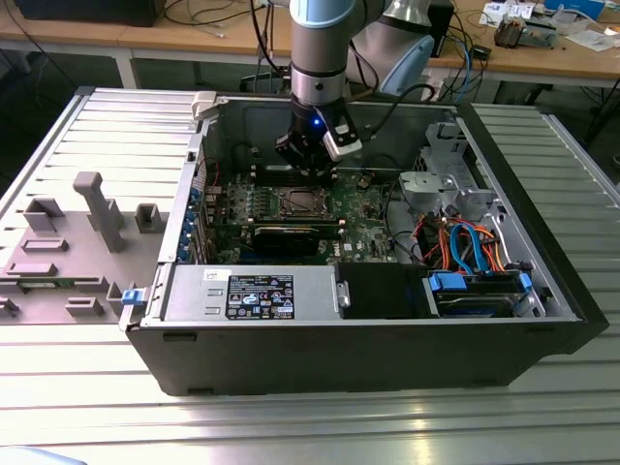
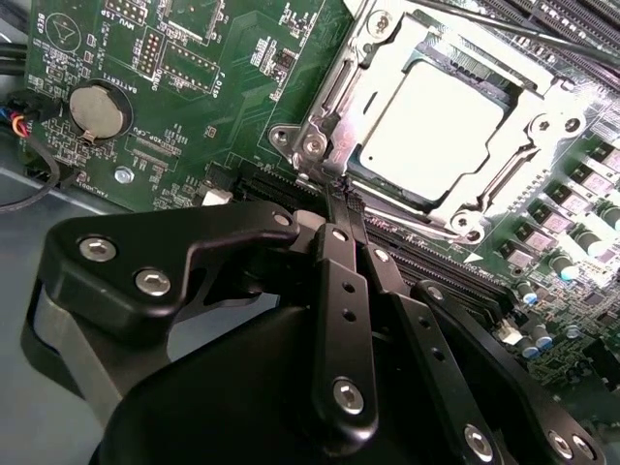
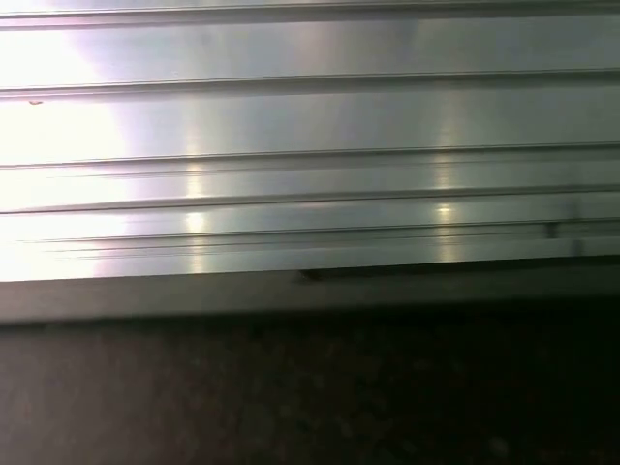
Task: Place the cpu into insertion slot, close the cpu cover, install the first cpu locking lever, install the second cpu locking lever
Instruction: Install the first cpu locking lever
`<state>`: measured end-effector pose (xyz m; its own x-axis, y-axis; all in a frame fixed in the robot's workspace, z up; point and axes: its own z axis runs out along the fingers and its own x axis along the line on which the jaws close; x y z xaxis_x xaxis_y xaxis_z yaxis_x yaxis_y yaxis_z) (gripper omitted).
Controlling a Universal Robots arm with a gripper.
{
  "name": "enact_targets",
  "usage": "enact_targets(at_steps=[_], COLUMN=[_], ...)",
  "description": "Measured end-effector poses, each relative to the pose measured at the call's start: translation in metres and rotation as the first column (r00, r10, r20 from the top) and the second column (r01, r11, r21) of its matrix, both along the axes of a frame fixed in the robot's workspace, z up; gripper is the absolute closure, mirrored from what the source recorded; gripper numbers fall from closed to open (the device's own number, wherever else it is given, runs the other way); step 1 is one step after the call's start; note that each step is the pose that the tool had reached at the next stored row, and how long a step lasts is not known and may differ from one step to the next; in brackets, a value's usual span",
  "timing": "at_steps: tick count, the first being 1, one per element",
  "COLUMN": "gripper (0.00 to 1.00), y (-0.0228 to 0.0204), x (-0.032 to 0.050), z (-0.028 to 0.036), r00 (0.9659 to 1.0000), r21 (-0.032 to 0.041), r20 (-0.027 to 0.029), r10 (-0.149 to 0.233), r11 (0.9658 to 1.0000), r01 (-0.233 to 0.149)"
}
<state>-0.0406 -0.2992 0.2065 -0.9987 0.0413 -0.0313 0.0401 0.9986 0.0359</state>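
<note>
In the second wrist view the cpu (image 2: 436, 131) lies flat in the insertion slot (image 2: 315, 145), its silver top showing through the window of the cpu cover (image 2: 531, 160), which is folded down over it. A thin metal locking lever (image 2: 334, 89) runs along one side of the socket. My gripper (image 2: 341, 192) is shut, its black fingertips pressed together right at the socket's near corner, with nothing seen between them. In the exterior view my gripper (image 1: 308, 165) hangs inside the open computer case just behind the insertion slot (image 1: 300, 201) on the green board.
A long black graphics card (image 1: 295, 235) lies in front of the socket. The power supply (image 1: 252, 294) and a drive bay (image 1: 480, 291) with orange cables (image 1: 465, 242) line the case front. A coin battery (image 2: 99, 108) sits nearby. Grey fixtures (image 1: 97, 208) stand outside. Ribbed aluminium (image 3: 310, 145) faces the first wrist view.
</note>
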Motion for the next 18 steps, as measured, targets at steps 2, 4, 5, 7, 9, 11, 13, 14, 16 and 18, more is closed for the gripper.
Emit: enact_targets(at_steps=[2, 4, 5, 7, 9, 11, 13, 14, 16, 18], gripper=[0.89, 0.89, 0.89, 0.89, 0.89, 0.89, 0.89, 0.89, 0.89, 0.89], y=[0.0000, 0.0000, 0.0000, 0.0000, -0.0001, -0.0004, -0.0007, -0.0008, -0.0009, -0.0010], x=[0.0002, 0.0005, 0.0017, 0.0018, 0.0018, 0.0019, 0.0019, 0.0018, 0.0019, 0.0018], z=[0.0000, 0.0000, -0.0001, -0.0003, -0.0005, -0.0006, -0.0007, -0.0006, -0.0008, -0.0008], r00=[1.0000, 1.0000, 1.0000, 1.0000, 1.0000, 1.0000, 1.0000, 1.0000, 1.0000, 1.0000], r21=[0.0001, -0.0004, -0.0026, -0.0035, -0.0039, -0.0036, -0.0039, -0.0043, -0.0070, -0.0082], r20=[0.0000, -0.0005, -0.0017, -0.0023, -0.0026, -0.0025, -0.0025, -0.0026, -0.0028, -0.0027], r10=[0.000, 0.000, 0.000, 0.000, 0.000, 0.000, 0.000, 0.000, 0.000, 0.000], r11=[1.0000, 1.0000, 1.0000, 1.0000, 1.0000, 1.0000, 1.0000, 1.0000, 1.0000, 1.0000], r01=[0.000, 0.000, 0.000, 0.000, 0.000, 0.000, 0.000, 0.000, 0.000, 0.000])
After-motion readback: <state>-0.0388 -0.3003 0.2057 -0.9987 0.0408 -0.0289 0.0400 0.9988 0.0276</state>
